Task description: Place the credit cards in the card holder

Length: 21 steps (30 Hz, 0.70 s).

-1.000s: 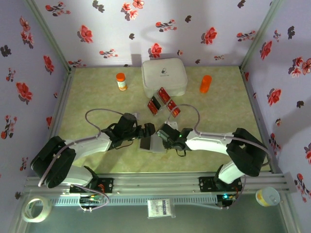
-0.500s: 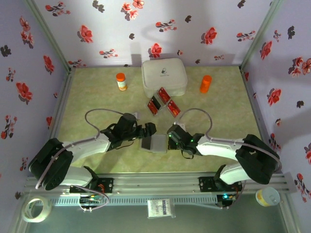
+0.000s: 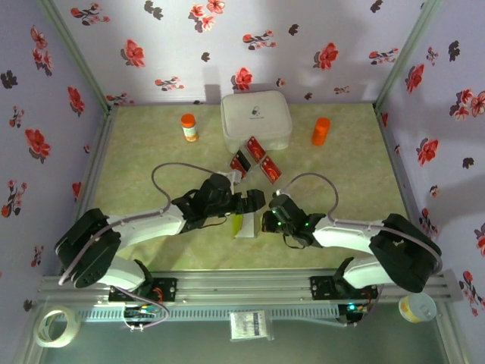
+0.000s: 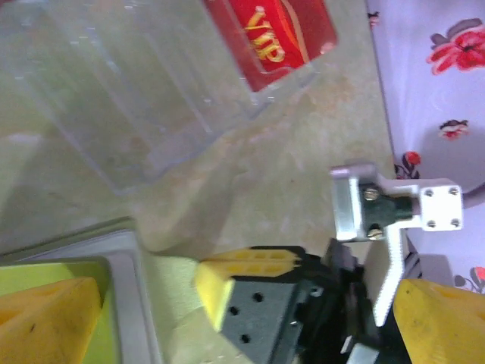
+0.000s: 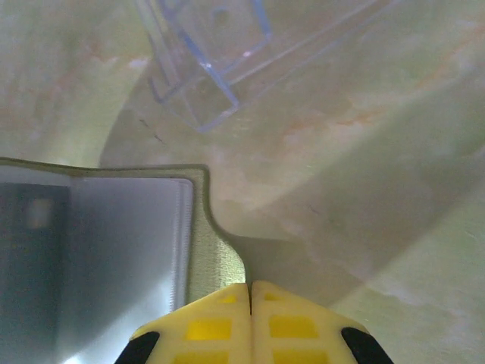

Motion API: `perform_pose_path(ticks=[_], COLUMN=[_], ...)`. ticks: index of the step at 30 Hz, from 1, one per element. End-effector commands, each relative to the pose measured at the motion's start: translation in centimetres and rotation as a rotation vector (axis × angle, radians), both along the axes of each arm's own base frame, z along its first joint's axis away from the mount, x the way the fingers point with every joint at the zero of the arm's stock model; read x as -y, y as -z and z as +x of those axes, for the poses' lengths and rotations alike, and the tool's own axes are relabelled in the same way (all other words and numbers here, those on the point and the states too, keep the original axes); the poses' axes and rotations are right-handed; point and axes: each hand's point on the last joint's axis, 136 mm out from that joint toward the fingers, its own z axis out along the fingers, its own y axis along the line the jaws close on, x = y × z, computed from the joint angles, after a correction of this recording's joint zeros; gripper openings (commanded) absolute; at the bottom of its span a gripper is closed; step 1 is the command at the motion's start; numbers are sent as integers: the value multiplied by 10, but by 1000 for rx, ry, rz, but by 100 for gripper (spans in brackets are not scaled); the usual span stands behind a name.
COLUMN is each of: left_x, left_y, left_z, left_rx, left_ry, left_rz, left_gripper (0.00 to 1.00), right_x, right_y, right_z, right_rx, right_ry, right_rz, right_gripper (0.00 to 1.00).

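The card holder (image 3: 247, 226) lies half folded on the mat between my two grippers, olive-edged with pale grey pockets (image 5: 114, 258). My right gripper (image 3: 267, 220) is shut, and its yellow tips (image 5: 250, 292) rest against the holder's olive right edge (image 5: 208, 243). My left gripper (image 3: 254, 203) hangs open over the holder's far side, with its fingers (image 4: 45, 318) wide apart and nothing between them. Three red credit cards (image 3: 255, 149) lie just beyond, near the white case. One red card marked VIP (image 4: 280, 30) sits in a clear plastic sleeve (image 4: 151, 98).
A large white rounded case (image 3: 256, 120) stands at the back centre. To its left is an orange-capped bottle (image 3: 189, 127) and to its right an orange bottle (image 3: 321, 130). Flowered walls close in the mat on three sides. A tape roll (image 3: 57, 326) lies off the table at the front left.
My right gripper has closed and drawn back to the holder's right edge. My left arm has swung right, so its open gripper is over the holder's far side.
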Motion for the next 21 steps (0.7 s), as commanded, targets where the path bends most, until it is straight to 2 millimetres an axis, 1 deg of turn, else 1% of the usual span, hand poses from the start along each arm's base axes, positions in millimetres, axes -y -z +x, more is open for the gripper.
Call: perform_pose_path(ticks=[1, 5, 6, 8, 10, 13, 17, 21], left_x=[16, 20, 20, 20, 16, 10, 2, -8], left_y=[0, 21, 26, 36, 44, 56, 72, 84], left_z=[-1, -5, -6, -8, -9, -11, -15, -19], left_rx=[-7, -39, -47, -59, -66, -72, -81, -76], left_ry=[15, 13, 11, 2, -12, -35, -65, -87], left_rz=[-21, 3, 3, 5, 12, 33, 59, 109], left_gripper=[100, 100, 100, 100, 100, 100, 100, 100], right_x=[-1, 2, 5, 9, 17, 31, 49, 61], right_y=[0, 1, 1, -2, -3, -8, -11, -18], right_z=[0, 0, -1, -2, -5, -8, -14, -17], right_rx=[-4, -7, -9, -12, -16, -16, -20, -9], right_ry=[10, 20, 24, 32, 46, 71, 115, 148], right_rz=[33, 34, 31, 27, 8, -19, -38, -28], right_gripper=[0, 1, 7, 15, 26, 35, 36, 37])
